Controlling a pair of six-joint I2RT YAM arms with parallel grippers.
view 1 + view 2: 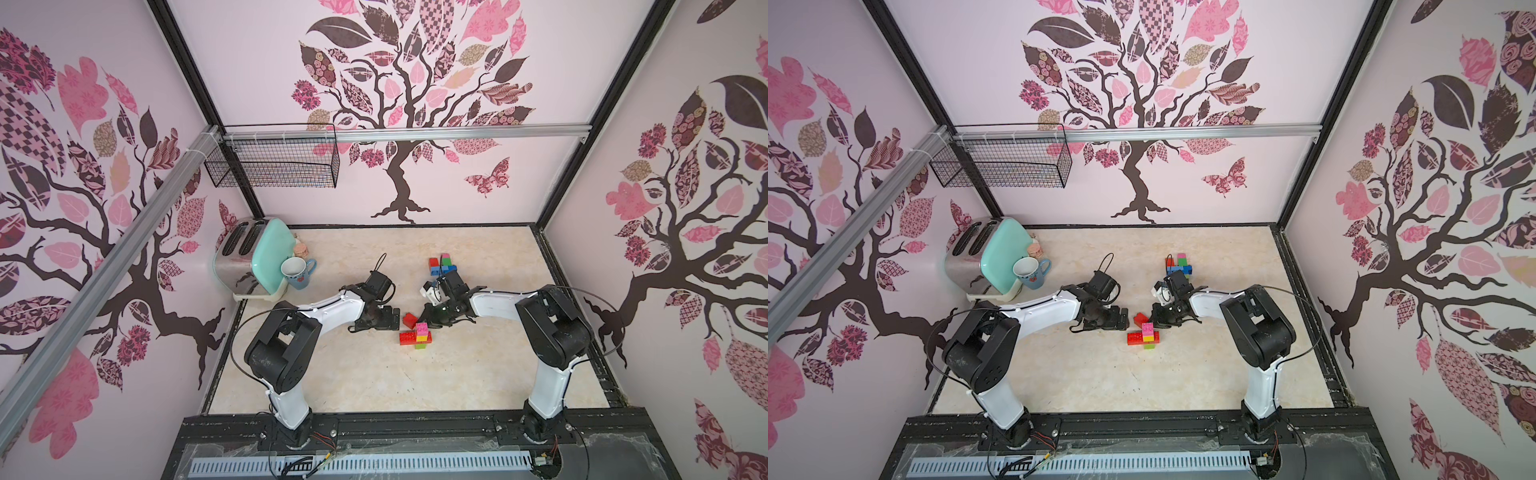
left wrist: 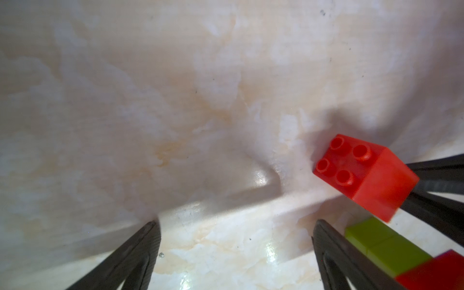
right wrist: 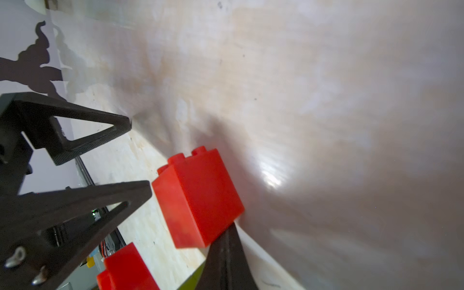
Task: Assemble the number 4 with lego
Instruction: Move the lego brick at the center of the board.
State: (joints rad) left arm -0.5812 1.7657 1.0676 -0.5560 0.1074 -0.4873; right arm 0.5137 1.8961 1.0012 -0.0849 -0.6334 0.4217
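**A:** How far along is the 4?

**B:** Partway. In both top views a small build (image 1: 417,336) lies flat just below frame centre. It is a red bar running sideways, crossed by a pink, yellow and green column. I judge it a cross for now, not yet a 4.

**A:** Which brick is in play?

**B:** One loose red brick (image 1: 409,320), square with four studs, just upper left of the build. At lower centre of the right wrist view, the right gripper (image 3: 229,231) has its jaws pressed together, tips against that brick's side. It looks like a nudge, not a pinch, but I cannot tell for sure.

**A:** And the other arm?

**B:** The left gripper (image 2: 236,224) is spread wide with nothing in it, low over the table (image 1: 374,374), just left of the red brick.

**A:** What is left to do?

**B:** A spare pile (image 1: 442,266) of red, green, pink and blue bricks sits above the build in frame, well apart. More bricks likely need fetching and pressing on.

**A:** Anything in the way?

**B:** The left fingers crowd the red brick's left side. The right wrist overhangs the spare pile's lower edge. The toaster (image 1: 249,257) and mug (image 1: 297,272) at table left, and the wire basket (image 1: 274,166) on the wall at upper left, are well clear.
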